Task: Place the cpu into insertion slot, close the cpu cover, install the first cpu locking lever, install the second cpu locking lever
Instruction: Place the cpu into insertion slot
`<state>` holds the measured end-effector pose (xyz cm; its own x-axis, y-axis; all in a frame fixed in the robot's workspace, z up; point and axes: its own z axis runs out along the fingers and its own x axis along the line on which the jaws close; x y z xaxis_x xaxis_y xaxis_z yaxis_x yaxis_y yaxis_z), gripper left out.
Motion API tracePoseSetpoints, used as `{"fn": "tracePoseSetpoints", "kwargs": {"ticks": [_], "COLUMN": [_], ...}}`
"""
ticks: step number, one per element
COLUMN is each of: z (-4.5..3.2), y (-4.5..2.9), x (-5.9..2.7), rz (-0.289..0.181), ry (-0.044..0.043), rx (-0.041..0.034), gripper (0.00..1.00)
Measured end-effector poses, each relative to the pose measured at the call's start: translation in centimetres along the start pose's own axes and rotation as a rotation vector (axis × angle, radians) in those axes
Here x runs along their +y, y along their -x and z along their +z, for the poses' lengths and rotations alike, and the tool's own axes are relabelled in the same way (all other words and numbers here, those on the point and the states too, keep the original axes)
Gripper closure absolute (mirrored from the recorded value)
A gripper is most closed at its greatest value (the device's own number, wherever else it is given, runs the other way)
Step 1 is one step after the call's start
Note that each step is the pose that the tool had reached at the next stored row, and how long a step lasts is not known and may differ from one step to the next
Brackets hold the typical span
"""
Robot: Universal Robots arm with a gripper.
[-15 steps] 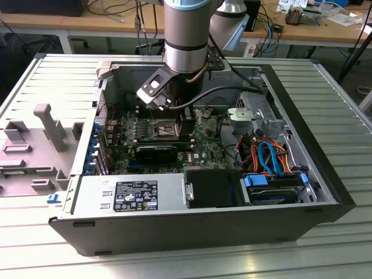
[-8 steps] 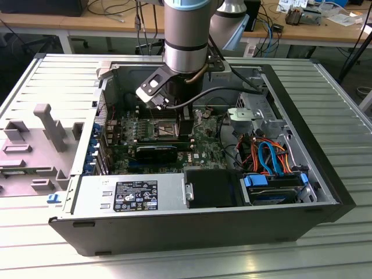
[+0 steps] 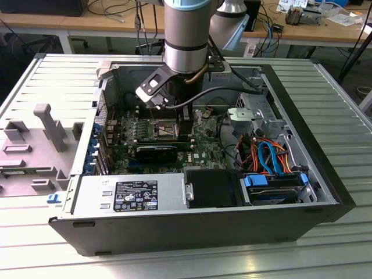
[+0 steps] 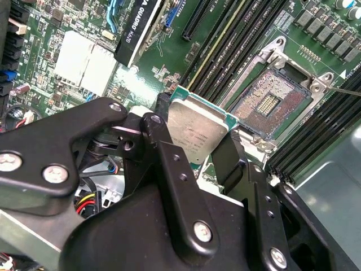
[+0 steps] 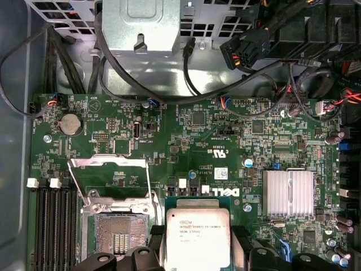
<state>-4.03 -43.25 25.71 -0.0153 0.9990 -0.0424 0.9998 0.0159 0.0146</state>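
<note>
The cpu, a flat square chip with a dull silver top and a thin green edge, sits gripped at two opposite sides by the black fingers of the gripper, face up above the green board, just beside the insertion slot and not in it. The slot lies bare, its dark pin field showing inside a silver rim, a little toward the exterior view's left of the frame's middle. The cpu cover, a thin silver windowed frame, stands swung open at the slot's right edge.

The end effector is matte black. The cpu in it has a dull silver-grey top and green edge. The insertion slot beside it has a dark pin-dotted centre and silver rim. The cpu cover is bare silver, the circuit board green, and the heatsink silver with finned stripes.
</note>
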Motion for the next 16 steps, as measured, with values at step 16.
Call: {"fn": "tracePoseSetpoints", "kwargs": {"ticks": [16], "z": [0.19], "y": [-0.14], "x": [-0.24], "rz": [0.0], "ry": [0.0], "rx": [-0.0001], "gripper": [0.45]}}
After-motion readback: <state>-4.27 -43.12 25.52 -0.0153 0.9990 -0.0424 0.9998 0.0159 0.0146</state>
